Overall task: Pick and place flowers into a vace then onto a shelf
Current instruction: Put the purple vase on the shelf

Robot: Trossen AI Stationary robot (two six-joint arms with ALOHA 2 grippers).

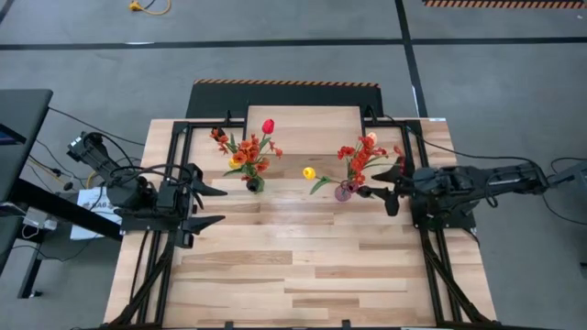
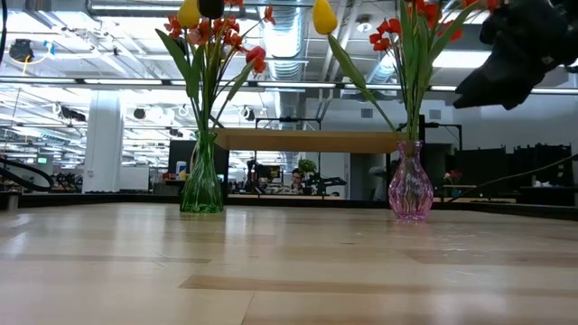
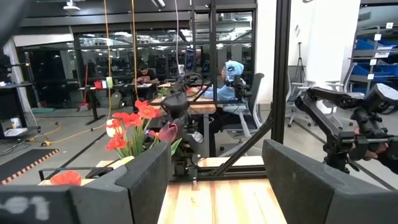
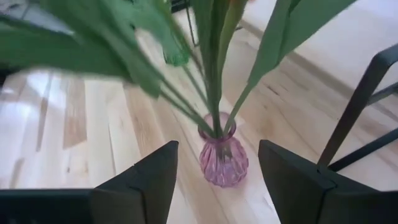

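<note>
A pink glass vase [image 1: 344,191] [image 4: 221,158] stands on the slatted table, holding red-orange blossoms [image 1: 362,154] and a yellow tulip [image 1: 309,172] on green stems [image 4: 214,93]. Left of it stands a green glass vase [image 1: 254,183] [image 2: 201,185] with red, yellow and orange flowers [image 1: 249,151]. The shelf [image 1: 303,124] [image 2: 312,140] stands behind both vases at the far edge. My right gripper [image 1: 374,195] [image 4: 214,186] hovers open just right of and above the pink vase, touching nothing. My left gripper [image 1: 216,206] [image 3: 217,186] waits open at the table's left side.
Black frame rails [image 1: 179,165] run along the table's left and right sides. The near half of the table [image 1: 303,275] is bare wood. Beyond the table, a person sits at a desk [image 3: 233,78] in the room.
</note>
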